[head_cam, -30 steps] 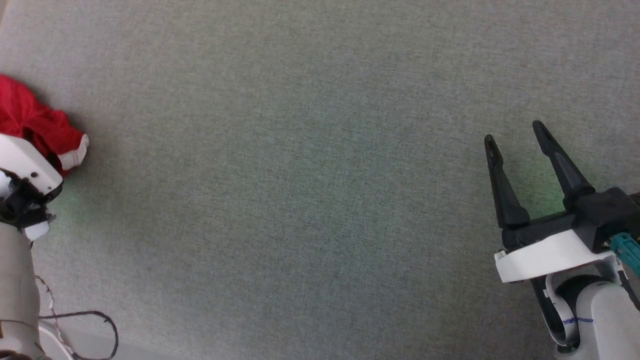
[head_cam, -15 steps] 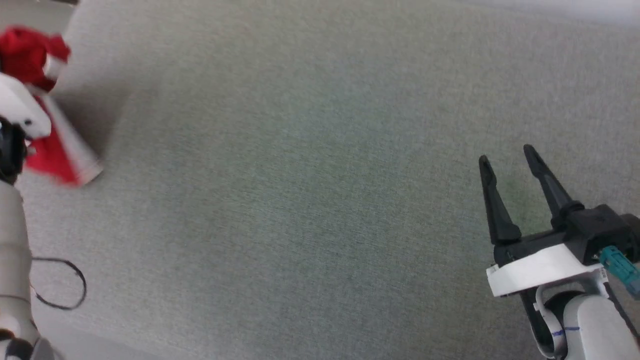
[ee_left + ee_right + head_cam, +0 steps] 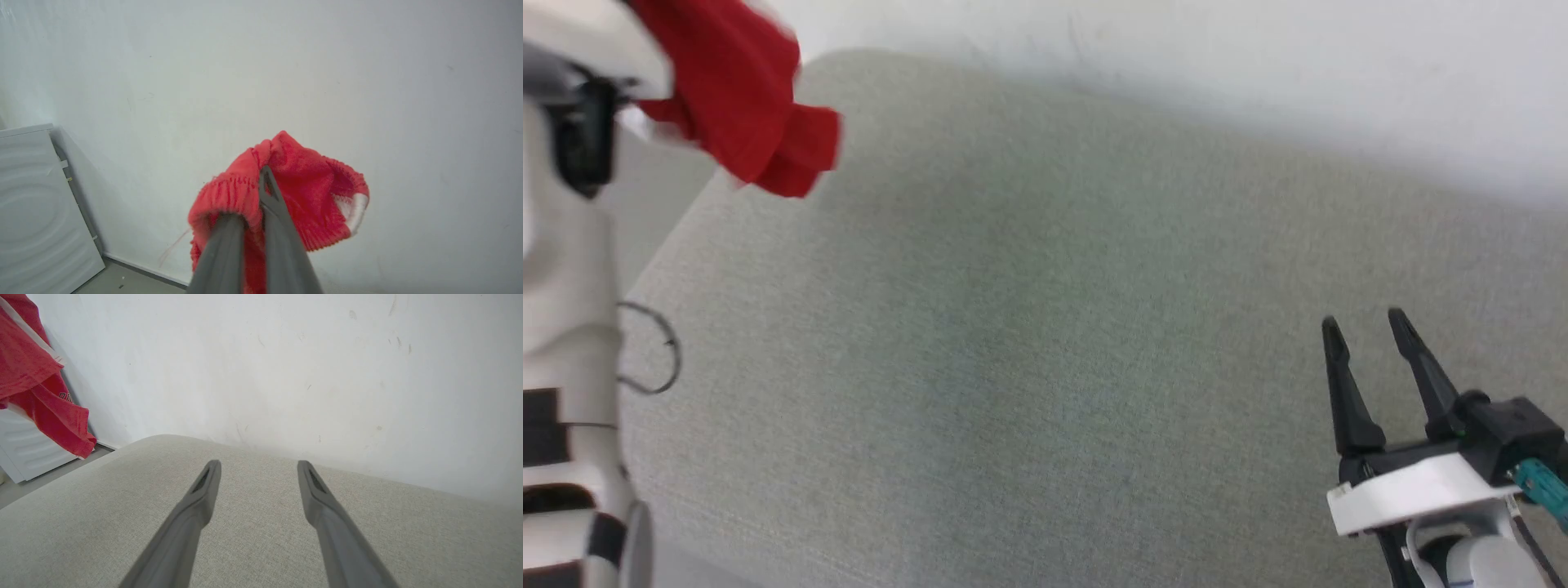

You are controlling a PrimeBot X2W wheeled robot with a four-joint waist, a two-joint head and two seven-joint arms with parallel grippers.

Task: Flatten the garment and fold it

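The support surface [image 3: 1045, 343] is a broad upholstered top covered in pale grey-green woven fabric (weave visible in the right wrist view), with a rounded far-left corner and its far edge running along a scuffed white wall [image 3: 1176, 73].

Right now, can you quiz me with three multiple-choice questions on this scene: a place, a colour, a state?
1. Where is the red garment? A folded in a basket; B hanging from the left gripper; C draped over a chair.
2. What colour is its trim? A blue; B yellow; C white.
3. The right gripper is: A open, empty; B shut on cloth; C shut, empty.
Answers: B, that gripper pinches the cloth aloft; C, white patch beside the red; A, fingers apart above the grey cushion.
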